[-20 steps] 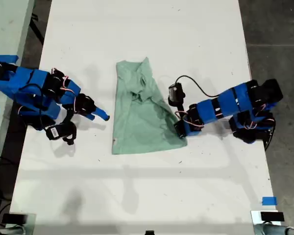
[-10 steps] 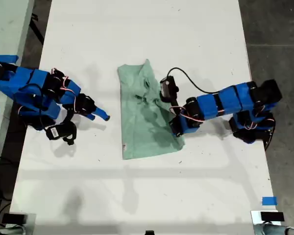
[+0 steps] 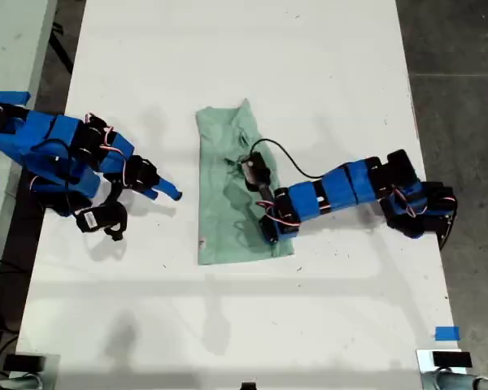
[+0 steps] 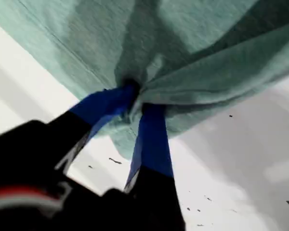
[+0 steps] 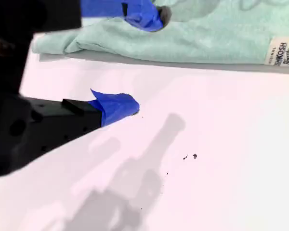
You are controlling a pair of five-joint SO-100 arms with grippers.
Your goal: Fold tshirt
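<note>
White desk (image 3: 325, 73). Pale mint-green cloth tshirt (image 3: 228, 191) is pinched in my first pincer (image 4: 137, 103); the thin fold could slip. My second pincer (image 5: 135, 57) is released, idle.

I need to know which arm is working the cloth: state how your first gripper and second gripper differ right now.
My first gripper is shut on the tshirt, bunched between its fingers; my second gripper is open and holds nothing. The first reaches over the tshirt from the exterior view's right; the second hovers over the bare white table, clear of the cloth's edge. Both have blue fingers.
</note>
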